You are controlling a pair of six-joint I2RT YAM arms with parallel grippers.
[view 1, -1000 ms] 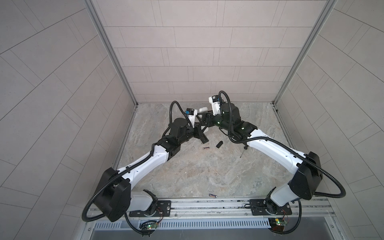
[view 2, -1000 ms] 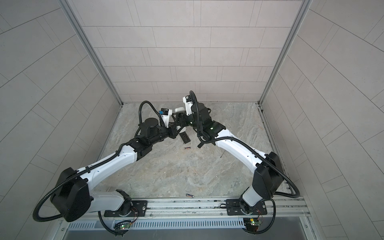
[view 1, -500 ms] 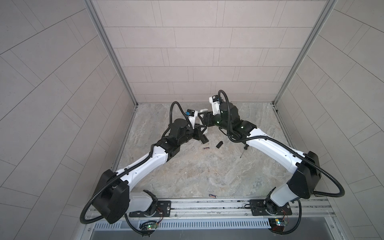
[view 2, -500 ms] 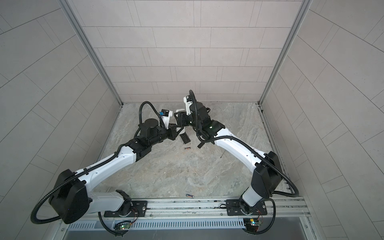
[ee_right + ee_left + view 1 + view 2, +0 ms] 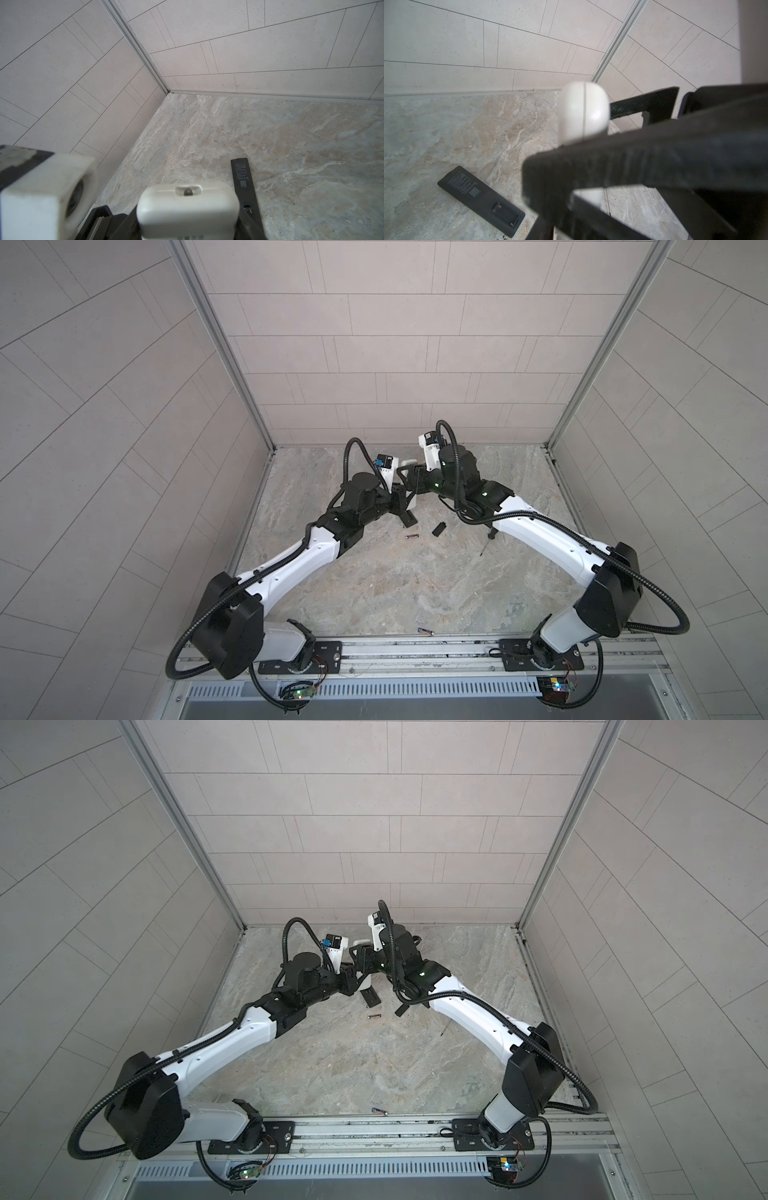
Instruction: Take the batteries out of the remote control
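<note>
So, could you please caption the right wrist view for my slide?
White plastic remote in close-up; beyond, a flat black remote lies on the marble tabletop, battery bay open.

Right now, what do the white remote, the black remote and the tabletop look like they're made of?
White remote: glossy moulded plastic, probably; soft highlights and a seam line. Black remote: matte plastic, printed label, no glare. Tabletop: stone-look veining, low sheen; real marble or printed laminate, I cannot tell.
</note>
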